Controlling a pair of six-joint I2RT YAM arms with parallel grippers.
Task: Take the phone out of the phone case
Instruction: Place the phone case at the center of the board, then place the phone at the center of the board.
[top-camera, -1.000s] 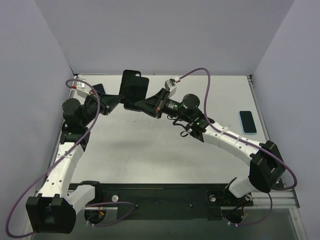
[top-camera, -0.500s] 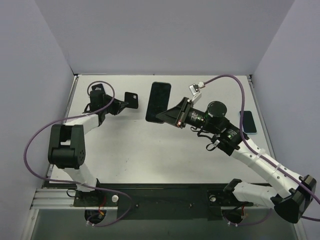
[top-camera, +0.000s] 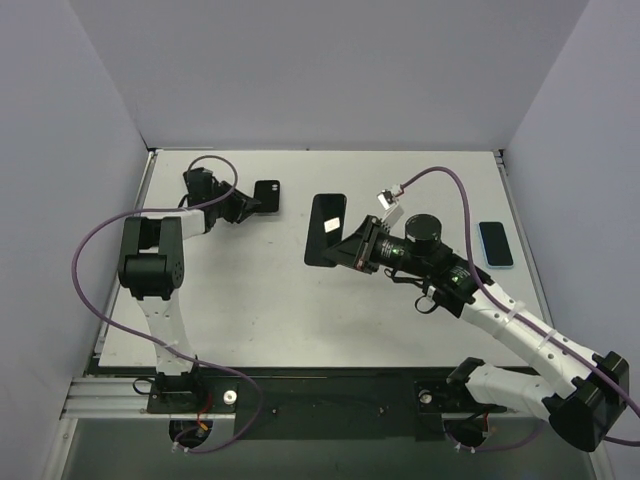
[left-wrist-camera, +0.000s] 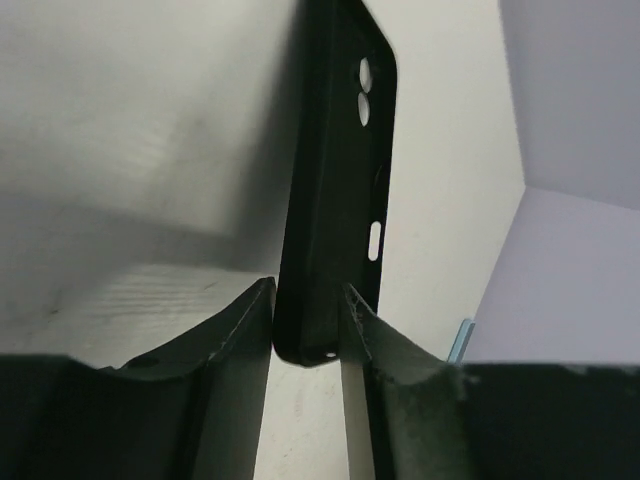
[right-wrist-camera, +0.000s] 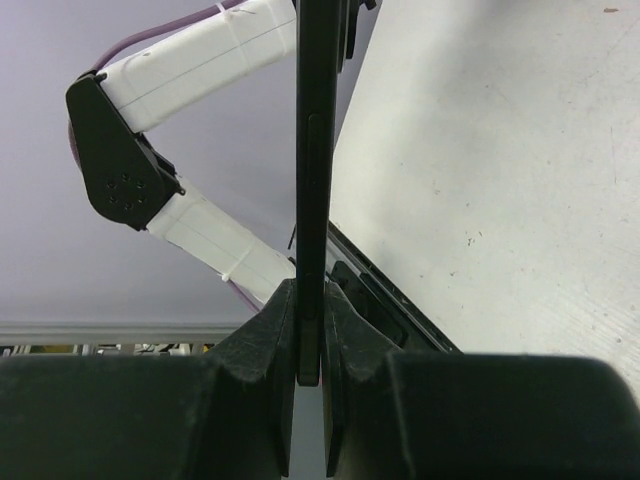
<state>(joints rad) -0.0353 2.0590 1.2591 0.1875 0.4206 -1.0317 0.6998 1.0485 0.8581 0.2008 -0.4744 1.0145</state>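
Black phone case (top-camera: 266, 197): far left, being released by left pincer (top-camera: 250, 205).
Bare phone (top-camera: 325, 229): centre, clear of case, gripped by right pincer (top-camera: 352, 245).
Advice: lower phone flat; release gently.

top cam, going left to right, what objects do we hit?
phone case, being let go by the left hand → phone, pinched in the right hand → light-blue phone, lying flat far right.

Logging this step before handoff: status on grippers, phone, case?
Grippers: left gripper letting go of phone case, right gripper shut on phone. Phone out of case, the two apart. Blue phone far right, not in the way.
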